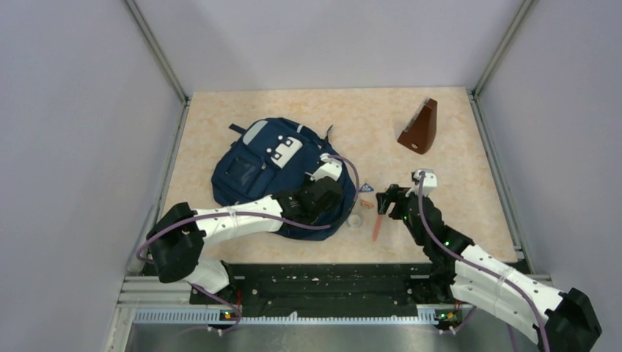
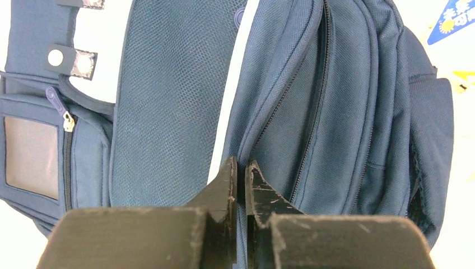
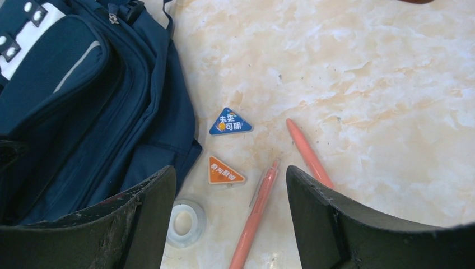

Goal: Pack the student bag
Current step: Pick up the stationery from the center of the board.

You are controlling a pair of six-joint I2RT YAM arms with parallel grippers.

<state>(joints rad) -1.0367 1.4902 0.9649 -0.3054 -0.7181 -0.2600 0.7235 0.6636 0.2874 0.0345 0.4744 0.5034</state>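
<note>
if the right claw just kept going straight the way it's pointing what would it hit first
Probably the orange triangle on the table, centred in the gap of the open right claw. The salmon pen lies just beside it, and depth is unclear, so the pen could come first.

The navy student bag (image 1: 253,172), grey-patched, lies flat with front pockets up, left of centre, a fold beside its zip pinched in my left gripper (image 2: 240,170).
</note>
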